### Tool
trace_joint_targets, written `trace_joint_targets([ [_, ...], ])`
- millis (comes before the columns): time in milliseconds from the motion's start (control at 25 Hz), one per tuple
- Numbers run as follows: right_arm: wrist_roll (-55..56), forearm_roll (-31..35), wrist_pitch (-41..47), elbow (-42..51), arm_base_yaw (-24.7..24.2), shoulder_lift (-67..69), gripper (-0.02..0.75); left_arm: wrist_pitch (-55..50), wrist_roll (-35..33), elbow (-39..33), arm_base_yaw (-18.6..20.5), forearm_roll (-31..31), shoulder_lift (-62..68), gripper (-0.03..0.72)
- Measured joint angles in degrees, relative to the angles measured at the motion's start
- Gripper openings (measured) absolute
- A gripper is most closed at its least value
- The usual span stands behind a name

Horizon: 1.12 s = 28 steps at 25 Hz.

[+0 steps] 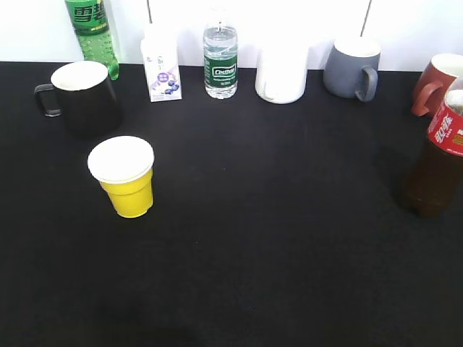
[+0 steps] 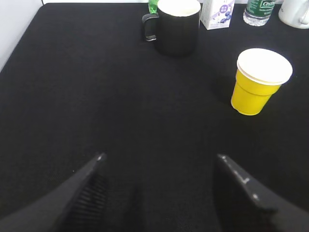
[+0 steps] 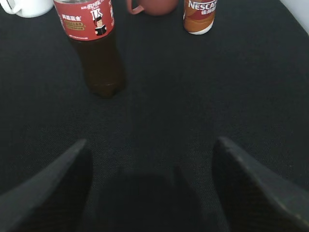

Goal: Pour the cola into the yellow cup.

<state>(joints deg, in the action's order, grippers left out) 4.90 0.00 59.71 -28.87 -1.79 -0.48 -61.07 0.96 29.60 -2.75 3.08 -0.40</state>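
Observation:
The cola [image 1: 438,163], a clear bottle of dark brown liquid with a red label, stands upright at the table's right edge; it also shows in the right wrist view [image 3: 94,46]. The yellow cup [image 1: 126,177] with a white inside stands upright at the left; it also shows in the left wrist view [image 2: 259,82]. My left gripper [image 2: 159,159] is open and empty, well short of the cup and to its left. My right gripper [image 3: 152,145] is open and empty, short of the cola, which stands ahead and left. Neither gripper shows in the exterior view.
A black mug [image 1: 81,97] stands behind the yellow cup. Along the back stand a green bottle [image 1: 92,32], a small carton [image 1: 163,69], a water bottle [image 1: 220,61], a white mug [image 1: 281,72], a grey mug [image 1: 352,69] and a red-brown mug [image 1: 436,83]. A Nescafe can [image 3: 199,15] stands right of the cola.

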Motion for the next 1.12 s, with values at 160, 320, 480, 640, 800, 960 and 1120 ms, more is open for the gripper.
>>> trace_joint_targets([
  [160, 0.0, 0.0, 0.0, 0.0, 0.0, 0.0, 0.584, 0.0, 0.0, 0.0, 0.0, 0.0, 0.0, 0.512],
  [320, 0.0, 0.0, 0.0, 0.0, 0.0, 0.0, 0.584, 0.0, 0.0, 0.0, 0.0, 0.0, 0.0, 0.512],
  [480, 0.0, 0.0, 0.0, 0.0, 0.0, 0.0, 0.584, 0.0, 0.0, 0.0, 0.0, 0.0, 0.0, 0.512],
  [640, 0.0, 0.0, 0.0, 0.0, 0.0, 0.0, 0.584, 0.0, 0.0, 0.0, 0.0, 0.0, 0.0, 0.512],
  [800, 0.0, 0.0, 0.0, 0.0, 0.0, 0.0, 0.584, 1.5, -0.5, 0.6, 0.0, 1.0, 0.5, 0.512],
  [960, 0.0, 0.0, 0.0, 0.0, 0.0, 0.0, 0.584, 26.5, -11.9, 1.7, 0.0, 12.6, 11.7, 0.512],
  [1120, 0.0, 0.0, 0.0, 0.0, 0.0, 0.0, 0.584, 44.2, -31.3, 1.7, 0.0, 29.0, 27.8, 0.512],
])
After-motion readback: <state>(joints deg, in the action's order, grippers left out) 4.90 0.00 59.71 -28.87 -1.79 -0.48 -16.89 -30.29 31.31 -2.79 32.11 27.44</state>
